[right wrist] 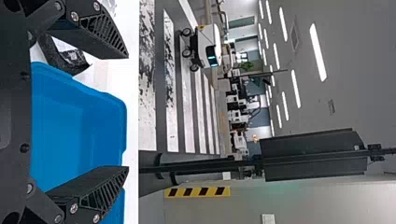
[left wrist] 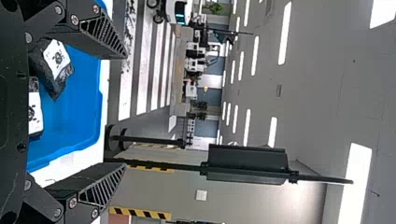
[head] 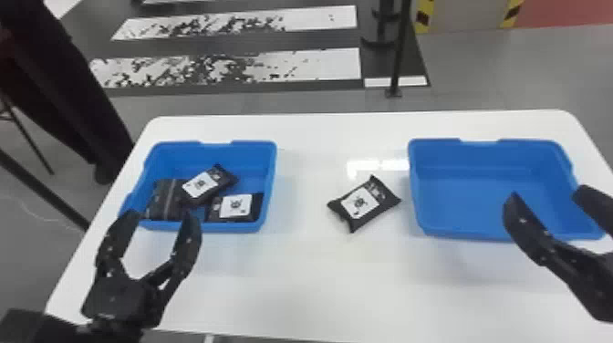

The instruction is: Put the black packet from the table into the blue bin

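Black pillow-shaped packet (head: pixel 364 203) lies near a blue plastic bin (head: pixel 470 200), whose wall could foul the spread black right gripper (head: pixel 548 193); the black left gripper (head: pixel 162 215) gapes too.

1. My left pincer (head: pixel 160 215) stands wide open.
2. Beyond it, a blue bin (left wrist: pixel 84 107) sits on the white counter (left wrist: pixel 78 164).
3. In it lie three black packets, two visibly white-labelled.

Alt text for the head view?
A black packet lies on a white table between the left blue bin, holding three more packets, and the right blue bin, which looks empty. The robot's left hand and right hand are open.
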{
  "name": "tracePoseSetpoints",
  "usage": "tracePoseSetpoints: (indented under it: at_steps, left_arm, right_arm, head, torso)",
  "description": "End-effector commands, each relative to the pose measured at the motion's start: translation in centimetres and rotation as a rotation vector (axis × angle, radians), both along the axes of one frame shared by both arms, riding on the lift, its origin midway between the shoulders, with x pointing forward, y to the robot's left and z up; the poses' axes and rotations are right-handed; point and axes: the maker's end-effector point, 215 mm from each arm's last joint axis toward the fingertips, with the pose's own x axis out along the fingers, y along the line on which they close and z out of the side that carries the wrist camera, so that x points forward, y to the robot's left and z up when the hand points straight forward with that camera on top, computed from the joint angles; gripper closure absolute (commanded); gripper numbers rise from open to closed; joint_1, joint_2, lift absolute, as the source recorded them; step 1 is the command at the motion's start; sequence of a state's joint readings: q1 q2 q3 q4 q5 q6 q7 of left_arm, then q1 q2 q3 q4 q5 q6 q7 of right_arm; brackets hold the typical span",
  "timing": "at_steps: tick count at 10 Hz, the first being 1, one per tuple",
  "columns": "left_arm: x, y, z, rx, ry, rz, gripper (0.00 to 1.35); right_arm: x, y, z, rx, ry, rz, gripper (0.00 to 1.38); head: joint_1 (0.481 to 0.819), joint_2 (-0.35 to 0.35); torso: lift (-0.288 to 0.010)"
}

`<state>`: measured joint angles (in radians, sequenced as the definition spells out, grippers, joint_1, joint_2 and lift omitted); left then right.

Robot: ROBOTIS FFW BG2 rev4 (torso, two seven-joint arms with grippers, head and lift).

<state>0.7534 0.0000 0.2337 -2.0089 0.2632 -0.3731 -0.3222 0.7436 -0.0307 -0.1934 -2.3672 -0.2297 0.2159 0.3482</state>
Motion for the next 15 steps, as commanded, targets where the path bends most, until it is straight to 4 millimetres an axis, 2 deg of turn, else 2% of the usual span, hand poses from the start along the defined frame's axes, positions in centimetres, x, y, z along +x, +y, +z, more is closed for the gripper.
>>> tracePoseSetpoints:
  at_steps: [1, 5, 7, 8, 9, 11, 12, 14, 15]
  left_arm:
    - [0.0, 0.0, -0.1, -0.003, 0.002, 0.001, 0.22]
    - [0.0, -0.1, -0.4, -0.011, 0.013, -0.002, 0.22]
    - [0.8, -1.3, -0.9, -0.01, 0.027, -0.023, 0.22]
    - [1.9, -3.1, -2.7, -0.025, 0.072, -0.058, 0.22]
    - [3.4, -6.0, -3.7, -0.046, 0.085, -0.125, 0.22]
    - [6.7, -12.8, -4.9, -0.065, 0.101, -0.286, 0.22]
    - [8.2, -15.1, -5.1, -0.065, 0.098, -0.333, 0.22]
    - [11.3, -17.7, -5.7, -0.013, 0.12, -0.387, 0.22]
    - [12.7, -18.9, -7.1, 0.017, 0.151, -0.421, 0.22]
  right_arm:
    - [0.0, 0.0, 0.0, 0.002, 0.0, 0.0, 0.17]
    - [0.1, 0.0, 0.1, 0.0, -0.003, 0.001, 0.17]
    - [0.0, 0.0, -0.1, 0.006, 0.002, 0.0, 0.17]
    - [0.0, 0.0, -0.1, 0.007, 0.002, 0.001, 0.17]
    - [0.0, 0.0, -0.2, 0.007, 0.004, 0.001, 0.17]
    - [-0.1, -0.1, -0.3, 0.006, 0.006, -0.001, 0.17]
    - [-0.1, -0.1, -0.3, 0.008, 0.006, -0.001, 0.17]
    - [-0.1, -0.1, -0.3, 0.01, 0.006, 0.0, 0.17]
    - [-0.1, -0.1, -0.3, 0.01, 0.006, 0.0, 0.17]
  head:
    - [0.695, 0.11]
    - [0.695, 0.108]
    - [0.695, 0.106]
    - [0.695, 0.096]
    - [0.695, 0.086]
    - [0.695, 0.009]
    - [0.695, -0.046]
    - [0.695, -0.123]
    - [0.695, -0.135]
  torso:
    - [-0.11]
    - [-0.11]
    - [-0.11]
    - [-0.11]
    - [-0.11]
    - [-0.11]
    - [-0.11]
    - [-0.11]
    - [-0.11]
